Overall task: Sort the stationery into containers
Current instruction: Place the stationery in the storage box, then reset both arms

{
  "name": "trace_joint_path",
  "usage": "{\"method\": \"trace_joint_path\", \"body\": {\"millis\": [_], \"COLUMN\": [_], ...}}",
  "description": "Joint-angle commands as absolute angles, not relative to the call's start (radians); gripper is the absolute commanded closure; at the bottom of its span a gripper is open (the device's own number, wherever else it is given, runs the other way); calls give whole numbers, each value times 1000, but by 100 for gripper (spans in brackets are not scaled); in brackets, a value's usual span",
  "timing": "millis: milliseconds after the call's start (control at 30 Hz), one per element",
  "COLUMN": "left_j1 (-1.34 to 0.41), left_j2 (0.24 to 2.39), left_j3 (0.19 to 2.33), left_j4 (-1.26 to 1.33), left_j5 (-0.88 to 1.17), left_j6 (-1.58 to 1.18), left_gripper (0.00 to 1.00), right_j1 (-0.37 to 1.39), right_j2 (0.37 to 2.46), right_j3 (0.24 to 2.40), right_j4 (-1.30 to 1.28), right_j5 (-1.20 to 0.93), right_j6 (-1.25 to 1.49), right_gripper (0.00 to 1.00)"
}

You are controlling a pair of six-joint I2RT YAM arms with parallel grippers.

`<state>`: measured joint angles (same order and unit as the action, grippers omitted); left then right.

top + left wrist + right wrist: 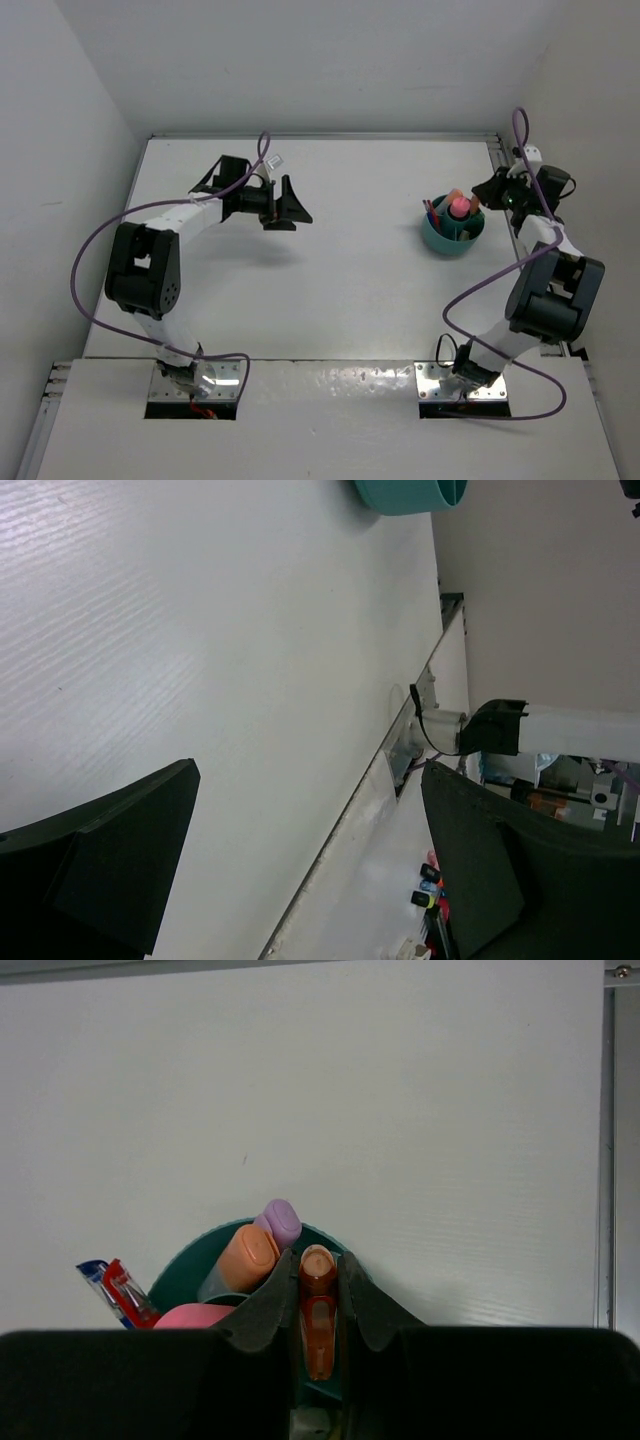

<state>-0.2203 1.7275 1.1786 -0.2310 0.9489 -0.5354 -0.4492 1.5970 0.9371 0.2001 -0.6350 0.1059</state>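
The teal cup (452, 238) stands at the right of the table and holds several stationery items. In the right wrist view I see in it an orange stub (248, 1257), a lilac highlighter (281, 1223), a pink-red marker top (190, 1315) and a blue and red pen end (112, 1288), inside the cup's rim (178, 1272). My right gripper (318, 1280) is shut on the red-orange pen (318, 1310), held upright over the cup's far side; it also shows in the top view (492, 190). My left gripper (292, 205) is open and empty at mid-left, above the table. The cup (405, 492) shows far ahead of it.
White walls close in the table on the left, back and right. A metal rail (497, 150) runs along the right edge. The right arm's base plate (415, 730) and small coloured pieces (428, 885) that I cannot make out show past the left gripper's right finger.
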Motion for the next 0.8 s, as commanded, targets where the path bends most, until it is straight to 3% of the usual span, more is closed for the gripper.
{"method": "trace_joint_path", "body": {"millis": [0,67,200,300,533,767], "left_j1": [-207,-206,-206,-204,-161,-74], "left_j2": [1739,1749,1747,1737,1692,1591], "left_j3": [1213,1215,1249,1287,1439,1410], "left_j4": [-219,-221,-271,-307,-454,-528], "left_j5": [948,942,896,851,707,559], "left_j6": [-540,-549,-502,-460,-292,-198], "left_gripper": [0,0,0,0,0,0], "right_j1": [-428,-422,-414,-413,-407,-335], "right_j2": [1615,1631,1629,1600,1358,1250], "right_j3": [963,976,979,989,1077,1276], "right_j4": [218,189,167,135,-39,-671], "right_j5": [-615,-611,-612,-626,-724,-742], "right_j6": [23,11,8,20,112,38], "right_gripper": [93,88,60,48,41,18]}}
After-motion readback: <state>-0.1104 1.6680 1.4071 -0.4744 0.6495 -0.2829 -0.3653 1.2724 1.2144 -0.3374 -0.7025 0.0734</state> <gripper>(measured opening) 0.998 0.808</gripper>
